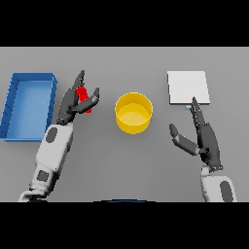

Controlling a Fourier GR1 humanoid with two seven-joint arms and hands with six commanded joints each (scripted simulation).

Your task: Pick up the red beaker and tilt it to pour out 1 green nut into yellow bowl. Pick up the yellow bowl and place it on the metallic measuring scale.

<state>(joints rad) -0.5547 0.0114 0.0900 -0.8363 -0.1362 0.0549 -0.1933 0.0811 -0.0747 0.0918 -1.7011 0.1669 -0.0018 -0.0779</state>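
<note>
The red beaker (84, 98) stands left of centre, between the fingers and thumb of my left hand (71, 103). The fingers are nearly straight and rise behind the beaker, while the thumb reaches past its right side; they are not closed round it. The yellow bowl (133, 113) sits in the middle of the table, a short way right of the beaker, and I see no nut in it. At the back right lies the flat pale measuring scale (188, 87). My right hand (206, 139) hovers open near the scale's front edge, its fingers pointing towards it.
A blue tray (28, 104) with raised walls lies at the far left, close to my left forearm. Grey table (126, 165) stretches between both arms in front of the bowl.
</note>
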